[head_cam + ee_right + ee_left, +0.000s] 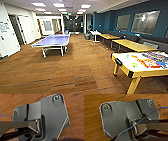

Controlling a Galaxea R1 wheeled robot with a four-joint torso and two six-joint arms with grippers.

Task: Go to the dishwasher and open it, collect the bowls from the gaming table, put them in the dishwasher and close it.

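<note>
Driving over brown carpet [75, 75] toward gaming table [140, 65], base could clip its near corner leg or overshoot the small bowls [134, 65]; pincer state on both arms: cannot tell.

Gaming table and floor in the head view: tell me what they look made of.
Gaming table: smooth white top, probably laminate, with some sheen; its yellow edge and legs look painted or coated, wood or metal unclear. Floor: matte brown with fine streaks in rectangular sections, more likely carpet tile than wood.
</note>
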